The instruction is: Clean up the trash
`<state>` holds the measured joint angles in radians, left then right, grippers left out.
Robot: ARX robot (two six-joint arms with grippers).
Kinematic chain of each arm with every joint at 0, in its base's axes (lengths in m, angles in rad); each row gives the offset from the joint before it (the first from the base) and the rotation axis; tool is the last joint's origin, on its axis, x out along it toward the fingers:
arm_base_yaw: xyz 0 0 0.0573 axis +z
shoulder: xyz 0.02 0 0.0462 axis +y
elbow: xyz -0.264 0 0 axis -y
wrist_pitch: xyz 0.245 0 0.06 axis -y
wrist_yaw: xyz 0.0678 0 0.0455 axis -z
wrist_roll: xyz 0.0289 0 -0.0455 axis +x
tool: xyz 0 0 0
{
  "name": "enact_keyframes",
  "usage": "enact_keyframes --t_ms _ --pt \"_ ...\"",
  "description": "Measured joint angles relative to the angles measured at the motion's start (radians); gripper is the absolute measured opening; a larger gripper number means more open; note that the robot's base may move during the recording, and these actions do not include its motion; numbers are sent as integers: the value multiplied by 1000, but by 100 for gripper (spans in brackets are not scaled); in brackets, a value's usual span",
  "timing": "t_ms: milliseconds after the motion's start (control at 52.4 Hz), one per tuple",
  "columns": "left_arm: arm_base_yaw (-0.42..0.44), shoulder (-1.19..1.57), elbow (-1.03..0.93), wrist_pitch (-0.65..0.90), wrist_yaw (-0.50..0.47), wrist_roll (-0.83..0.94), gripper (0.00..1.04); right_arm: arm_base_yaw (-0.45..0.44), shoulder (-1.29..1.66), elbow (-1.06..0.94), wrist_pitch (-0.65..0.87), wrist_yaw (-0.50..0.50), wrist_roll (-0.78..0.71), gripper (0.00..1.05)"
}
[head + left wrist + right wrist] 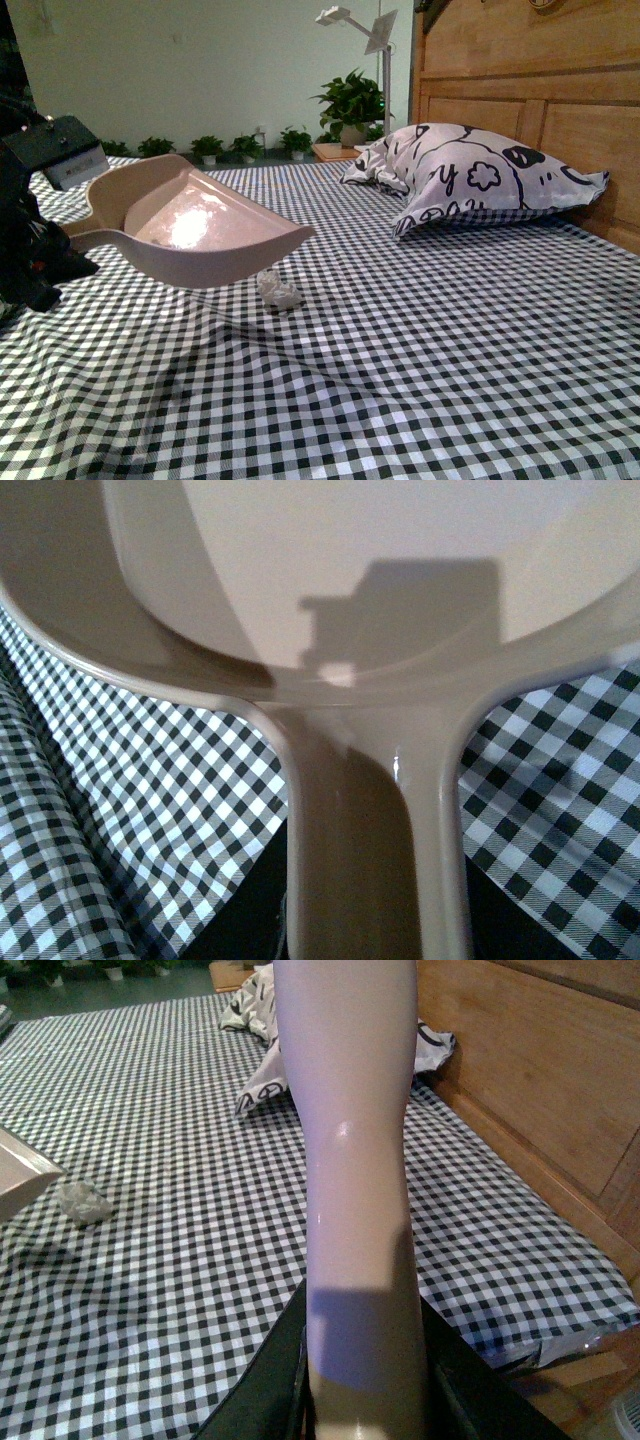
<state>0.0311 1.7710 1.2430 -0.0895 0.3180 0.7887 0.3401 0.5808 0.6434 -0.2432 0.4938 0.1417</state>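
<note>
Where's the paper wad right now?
Front view: the paper wad lies on the checkered sheet, left of centre, beside the front lip of the dustpan, far from the pillow.

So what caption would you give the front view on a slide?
Left gripper holds a beige dustpan tilted above the checkered sheet, a crumpled paper wad beside its lip, pillow behind.

front: dim, greenish cast; hot glare inside dustpan at 9 o'clock, its soft shadow on the checked bed cover at its 6 o'clock | left wrist: hard blocky shadow across pan, checks soft | right wrist: pale handle close, blurred, small glints, violet shadow
</note>
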Motion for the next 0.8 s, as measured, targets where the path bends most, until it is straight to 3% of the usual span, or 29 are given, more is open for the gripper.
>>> enact_keyframes --t_ms 801 --pt "50 169 15 -28 48 13 24 0 0 0 0 0 0 21"
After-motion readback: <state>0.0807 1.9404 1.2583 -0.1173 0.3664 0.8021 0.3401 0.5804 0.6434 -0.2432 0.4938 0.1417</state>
